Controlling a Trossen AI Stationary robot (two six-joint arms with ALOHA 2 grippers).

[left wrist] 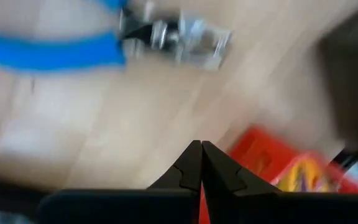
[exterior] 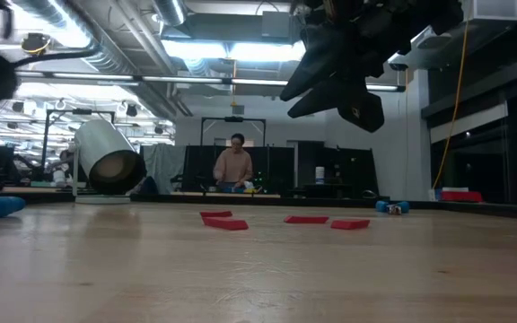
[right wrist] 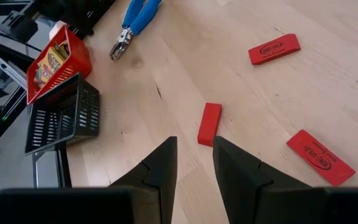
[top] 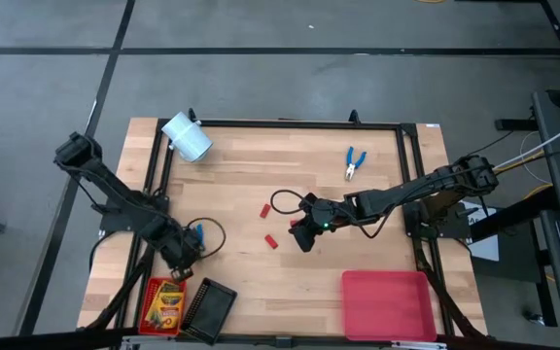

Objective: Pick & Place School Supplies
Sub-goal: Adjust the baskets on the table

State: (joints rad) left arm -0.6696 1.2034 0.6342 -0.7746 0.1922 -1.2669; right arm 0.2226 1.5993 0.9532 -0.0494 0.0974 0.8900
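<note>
Right gripper (right wrist: 194,163) hangs above the table (top: 358,228) with fingers parted, empty, near a red piece (right wrist: 209,124). Left gripper (left wrist: 201,167) is closed, empty, beside blue-handled pliers (left wrist: 104,43).

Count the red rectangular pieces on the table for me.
4. One lies just ahead of the right end effector; one lies farther out; one lies off to its side. One more seems hidden, as the arm covers some tabletop.

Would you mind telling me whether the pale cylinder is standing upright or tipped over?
Tipped over: the pale cylinder lies on its side, its dark open end facing sideways.
</note>
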